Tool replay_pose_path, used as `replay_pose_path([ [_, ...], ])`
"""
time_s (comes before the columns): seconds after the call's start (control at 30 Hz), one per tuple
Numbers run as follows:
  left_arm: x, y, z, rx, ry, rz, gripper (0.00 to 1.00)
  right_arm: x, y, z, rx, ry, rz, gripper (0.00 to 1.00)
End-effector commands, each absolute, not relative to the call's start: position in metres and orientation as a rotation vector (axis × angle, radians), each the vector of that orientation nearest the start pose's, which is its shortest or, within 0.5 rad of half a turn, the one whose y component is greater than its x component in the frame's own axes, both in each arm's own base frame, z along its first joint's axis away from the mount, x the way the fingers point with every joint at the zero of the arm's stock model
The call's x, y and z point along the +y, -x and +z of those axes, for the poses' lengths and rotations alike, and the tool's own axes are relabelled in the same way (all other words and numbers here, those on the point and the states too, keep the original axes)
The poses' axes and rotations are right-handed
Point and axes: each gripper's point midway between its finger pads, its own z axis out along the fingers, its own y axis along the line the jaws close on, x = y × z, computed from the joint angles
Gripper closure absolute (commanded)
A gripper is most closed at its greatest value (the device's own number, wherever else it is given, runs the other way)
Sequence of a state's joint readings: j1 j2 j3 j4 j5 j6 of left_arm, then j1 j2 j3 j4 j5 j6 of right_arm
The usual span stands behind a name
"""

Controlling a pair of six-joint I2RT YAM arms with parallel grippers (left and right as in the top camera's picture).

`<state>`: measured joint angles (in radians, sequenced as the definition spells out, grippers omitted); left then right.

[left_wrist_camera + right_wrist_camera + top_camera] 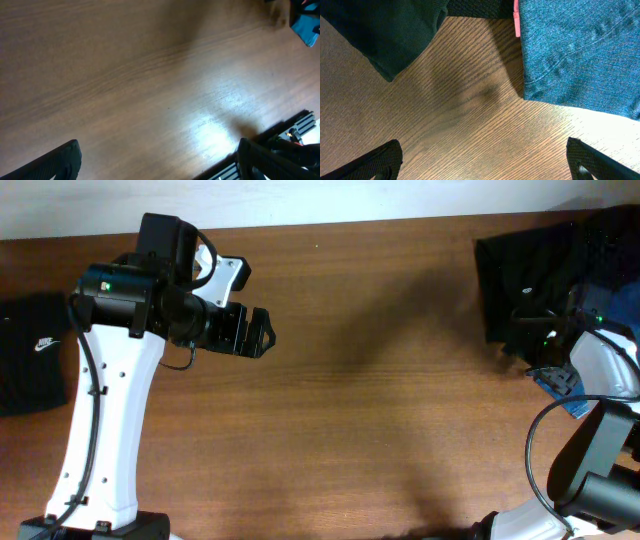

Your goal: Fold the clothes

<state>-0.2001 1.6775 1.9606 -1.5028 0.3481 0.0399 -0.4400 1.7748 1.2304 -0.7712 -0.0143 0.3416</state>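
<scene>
overhead: table [380, 410] is being viewed from straight above and from far out, with its back edge running along the frame top. left arm [110, 410] and right arm [605, 365] are both being framed, bases at the bottom.
left wrist: camera is being aimed down at a slant, high above bare wood. left gripper [157, 162] is being caught only as two tips in the lower corners.
right wrist: camera is being held very close over the wood. right gripper [482, 160] is being cropped to the lower corners likewise.
overlap: blue cloth [560, 388] at the table's right side is being shared by overhead and left wrist. Blue fabric is also being seen by right wrist, but a match is not being confirmed.
</scene>
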Motion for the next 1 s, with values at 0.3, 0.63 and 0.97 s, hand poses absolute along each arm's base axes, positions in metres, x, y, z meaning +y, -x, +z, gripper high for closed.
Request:
replay_pose_path([
  [0.3, -0.129, -0.296, 0.318, 2.645, -0.460, -0.524, 0.01, -0.165, -0.343, 0.067, 2.636, -1.113, -0.025, 0.01],
  [0.63, -0.121, -0.228, 0.352, 2.398, -0.511, -0.523, 0.01, -0.165, -0.343, 0.067, 2.636, -1.113, -0.025, 0.01],
  [0.97, -0.102, -0.202, 0.275, 2.108, -0.458, -0.471, 0.01, -0.165, -0.343, 0.067, 2.636, -1.113, -0.025, 0.01],
])
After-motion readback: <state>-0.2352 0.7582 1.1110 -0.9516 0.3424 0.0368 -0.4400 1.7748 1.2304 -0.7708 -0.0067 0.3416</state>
